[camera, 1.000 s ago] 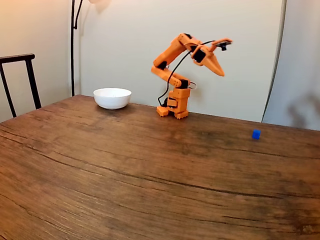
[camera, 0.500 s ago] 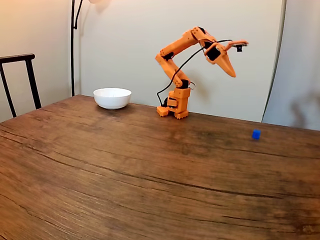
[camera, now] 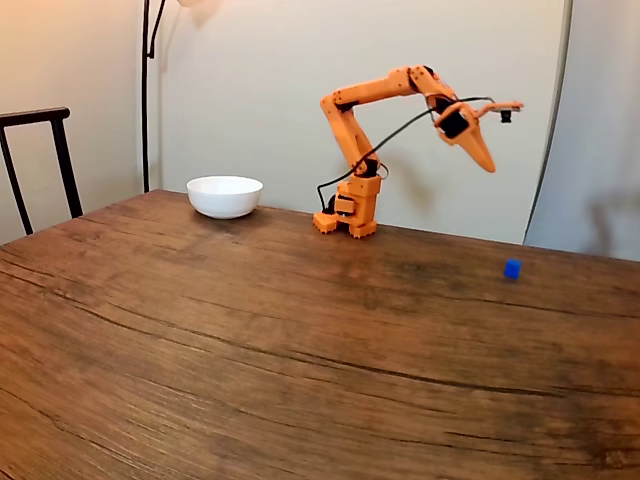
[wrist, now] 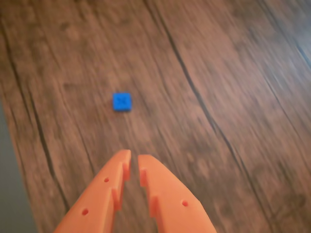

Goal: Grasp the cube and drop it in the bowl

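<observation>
- Reaching toward the cube is the step in hand: in the fixed view the orange arm is stretched out from its base at the far edge of the wooden table, with the gripper high in the air and pointing down toward the right.
- In the wrist view the gripper comes in from the bottom edge, its 2 fingers close together with just a narrow slit between the tips, and nothing between them.
- The small blue cube sits alone on the bare wood, ahead of the fingertips and a little to their left in the wrist view; in the fixed view it lies near the table's right side, well below the gripper.
- The white bowl stands at the far left of the table in the fixed view, well apart from both cube and arm base, and looks empty from this angle.
- Risks, as I judge them:
  - Coming down with the fingers this narrow would probably push or tip the cube instead of straddling it; they need to spread first.
  - The cube is off the fingers' centre line, so a straight descent could land 1 finger on top of it and flick it away.
  - The cube is tiny, so a slightly skewed closure may squeeze it out sideways.
  - The wrist picture is blurred, so fine alignment is hard to judge.
</observation>
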Robot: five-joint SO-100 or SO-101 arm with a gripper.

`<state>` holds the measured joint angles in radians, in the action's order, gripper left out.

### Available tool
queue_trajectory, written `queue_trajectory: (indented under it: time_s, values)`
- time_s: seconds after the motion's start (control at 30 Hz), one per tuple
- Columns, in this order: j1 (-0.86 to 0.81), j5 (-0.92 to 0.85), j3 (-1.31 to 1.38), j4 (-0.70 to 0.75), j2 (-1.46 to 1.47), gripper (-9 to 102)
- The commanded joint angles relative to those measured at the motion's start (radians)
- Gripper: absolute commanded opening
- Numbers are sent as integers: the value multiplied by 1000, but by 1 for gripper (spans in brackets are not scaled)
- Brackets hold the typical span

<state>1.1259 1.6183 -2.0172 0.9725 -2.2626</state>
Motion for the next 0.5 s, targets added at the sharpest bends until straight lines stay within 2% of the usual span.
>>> queue_trajectory:
  time_s: [0.0,0.47]
  values:
    - [2,-12,28,-63,41,1]
    - [15,-12,29,-225,265,1]
